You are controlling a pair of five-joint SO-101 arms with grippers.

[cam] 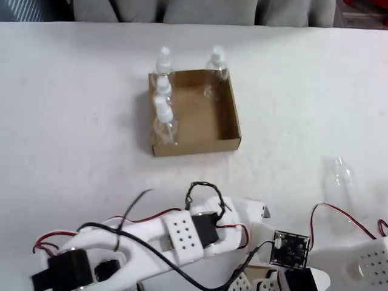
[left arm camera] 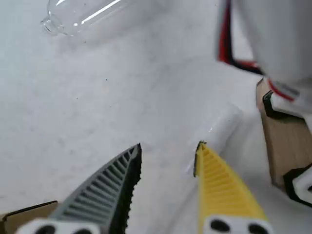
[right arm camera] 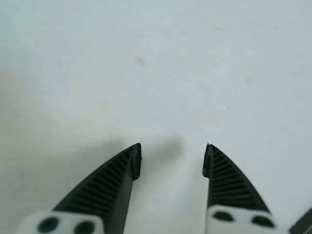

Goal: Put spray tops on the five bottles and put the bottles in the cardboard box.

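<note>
The cardboard box (cam: 227, 130) sits mid-table. Three clear bottles with white spray tops (cam: 164, 119) line its left wall, and another capped bottle (cam: 216, 71) stands at its back right corner. One clear bottle without a top (cam: 341, 173) (left arm camera: 80, 14) lies on its side on the table to the right. My left gripper (left arm camera: 169, 146) (cam: 260, 212) is open low over the table, and a white cylindrical piece, apparently a spray top (left arm camera: 217, 129), lies just beyond its yellow finger (left arm camera: 219, 185). My right gripper (right arm camera: 171, 146) is open over bare table with nothing between its fingers.
The right arm's white body (cam: 364, 260) (left arm camera: 278, 34) and its red wires stay near the front right edge, close to the left gripper. A brown base block (left arm camera: 285, 141) lies beside the white piece. Chairs stand beyond the table's far edge.
</note>
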